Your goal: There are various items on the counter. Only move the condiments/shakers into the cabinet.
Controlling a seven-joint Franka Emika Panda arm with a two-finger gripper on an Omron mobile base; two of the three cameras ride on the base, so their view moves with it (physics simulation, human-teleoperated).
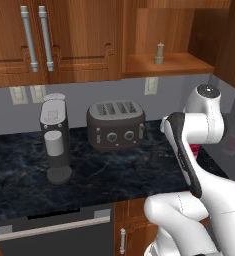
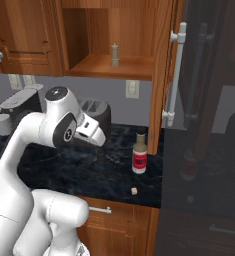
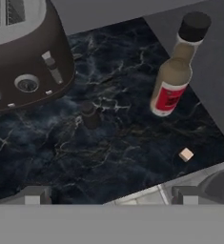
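1. In the left base view, you see the tan wooden shaker [image 1: 160,53] standing upright on the shelf of the open cabinet niche [image 1: 166,64] at the upper right of the frame. Left of it are the wooden doors [image 1: 54,37] with long silver handles. On the black marbled counter [image 1: 19,170] the coffee machine [image 1: 56,137] stands at centre left and the dark toaster [image 1: 115,124] at centre. The small black shaker [image 1: 153,156] shows faintly just right of the toaster, beside the white arm [image 1: 199,130].

2. In the right base view, you find the sauce bottle [image 2: 139,152] with red label and dark cap upright on the counter at frame centre. The black shaker stands near it to the left, just below the gripper [image 2: 93,131]. A small tan cube [image 2: 134,190] lies near the counter's front edge.

3. In the hand view, your gripper's fingertips [image 3: 33,195] sit far apart at the bottom corners, jaws wide and holding nothing. The black shaker is at centre left, the bottle at upper right, the toaster at upper left, the cube at lower right.
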